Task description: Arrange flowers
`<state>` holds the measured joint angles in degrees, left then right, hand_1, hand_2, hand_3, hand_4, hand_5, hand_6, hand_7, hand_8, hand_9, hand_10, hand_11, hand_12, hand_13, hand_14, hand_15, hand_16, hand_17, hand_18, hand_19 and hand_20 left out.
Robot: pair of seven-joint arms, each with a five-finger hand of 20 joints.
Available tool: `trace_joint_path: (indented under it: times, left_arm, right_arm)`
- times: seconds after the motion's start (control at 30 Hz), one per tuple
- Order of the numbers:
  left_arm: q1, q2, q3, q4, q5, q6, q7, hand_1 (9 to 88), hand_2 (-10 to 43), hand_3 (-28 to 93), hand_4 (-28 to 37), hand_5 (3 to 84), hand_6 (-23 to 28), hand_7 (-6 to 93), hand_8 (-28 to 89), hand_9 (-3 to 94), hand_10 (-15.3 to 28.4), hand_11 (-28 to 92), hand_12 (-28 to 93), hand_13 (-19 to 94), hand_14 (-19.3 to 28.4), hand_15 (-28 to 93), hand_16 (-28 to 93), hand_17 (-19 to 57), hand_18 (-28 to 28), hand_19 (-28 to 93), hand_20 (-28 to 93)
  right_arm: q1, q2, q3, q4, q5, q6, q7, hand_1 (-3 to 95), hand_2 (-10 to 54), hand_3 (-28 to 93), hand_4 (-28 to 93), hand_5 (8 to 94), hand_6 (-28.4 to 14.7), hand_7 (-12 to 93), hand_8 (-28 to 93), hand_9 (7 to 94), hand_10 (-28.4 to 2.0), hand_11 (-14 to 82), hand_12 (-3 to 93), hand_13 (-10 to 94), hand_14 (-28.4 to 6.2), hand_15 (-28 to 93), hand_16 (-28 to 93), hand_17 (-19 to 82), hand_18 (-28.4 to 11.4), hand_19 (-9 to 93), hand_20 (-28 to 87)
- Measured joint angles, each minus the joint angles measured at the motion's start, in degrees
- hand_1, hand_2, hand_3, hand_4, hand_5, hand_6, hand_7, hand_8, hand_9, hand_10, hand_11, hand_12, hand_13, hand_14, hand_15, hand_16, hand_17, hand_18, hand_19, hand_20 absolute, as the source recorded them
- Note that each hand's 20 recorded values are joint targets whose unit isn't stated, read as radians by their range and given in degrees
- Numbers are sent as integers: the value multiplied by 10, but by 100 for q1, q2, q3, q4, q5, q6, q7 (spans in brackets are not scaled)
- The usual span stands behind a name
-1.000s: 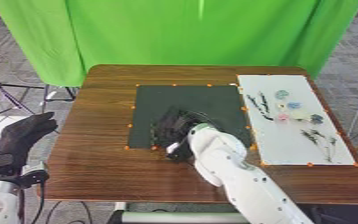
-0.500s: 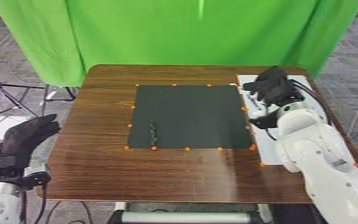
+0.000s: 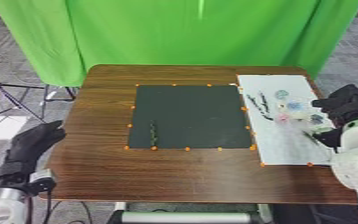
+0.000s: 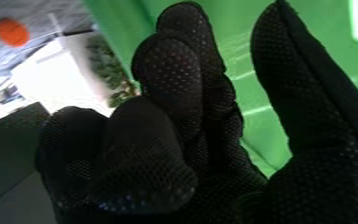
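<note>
Desk (image 3: pixel 95 170), brown wood, bearing a dark mat (image 3: pixel 193 112) at the middle and a white sheet (image 3: pixel 286 154) to its right, both edged with small orange markers (image 3: pixel 188 149). On the mat: one slender green sprig (image 3: pixel 154 134), laid lengthwise near to far, in the near left part. On the white sheet: two narrow dark stems (image 3: pixel 258 109), side by side toward the left edge; one pale green flower (image 3: pixel 281 94), farthest of the blooms; one blue flower (image 3: pixel 294 105), nearer; one pink flower (image 3: pixel 283 117), nearer again; one dusky blue-grey flower (image 3: pixel 317 119), to the right of the pink; thin green foliage (image 3: pixel 310 134) nearer than these, partly hidden by the right hand (image 3: pixel 349 102). That hand, black-gloved: over the right border of the sheet, empty, fingers (image 4: pixel 177 67) loosely extended, some bent, thumb standing apart. Left hand (image 3: pixel 24 147), black-gloved: left of the desk, beside its edge, fingers relaxed and reaching forward, empty. Backdrop: one green curtain (image 3: pixel 184 40), hung beyond the far edge.
</note>
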<state>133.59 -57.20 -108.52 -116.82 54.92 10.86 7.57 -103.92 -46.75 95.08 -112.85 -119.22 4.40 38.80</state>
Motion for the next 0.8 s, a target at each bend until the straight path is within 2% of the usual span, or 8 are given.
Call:
trace_joint_path:
  times: [0.13, 0.33, 0.8]
  left_arm:
    - [18, -43, 1, -3, 12, -51, -36, 252, -3, 633, -203, 484, 50, 138, -58, 470, 141, 238, 148, 362, 187, 224, 40, 37, 158, 131, 189]
    - [24, -62, 1, -4, 24, -106, -74, 252, -3, 633, -203, 483, 50, 139, -58, 470, 142, 238, 148, 363, 187, 229, 40, 36, 158, 133, 189]
    - [7, -66, 24, -4, 39, -232, -143, 253, -3, 631, -203, 482, 51, 138, -58, 470, 141, 238, 149, 362, 188, 236, 39, 33, 159, 135, 190]
  right_arm:
    - [-375, 100, 238, 1, -85, -315, 99, 320, -95, 581, -41, 743, -51, 404, -68, 846, -128, 480, 296, 937, -32, 595, 357, 721, -95, 932, 542]
    - [-772, 225, 586, 14, -46, -1199, 236, 284, -95, 570, -51, 746, -55, 388, -64, 847, -133, 467, 295, 937, -37, 578, 369, 712, -100, 932, 539]
    - [-840, 329, 547, 124, 102, -1373, 248, 298, -95, 576, -59, 751, -55, 373, -61, 850, -135, 458, 294, 937, -36, 570, 370, 707, -101, 932, 535]
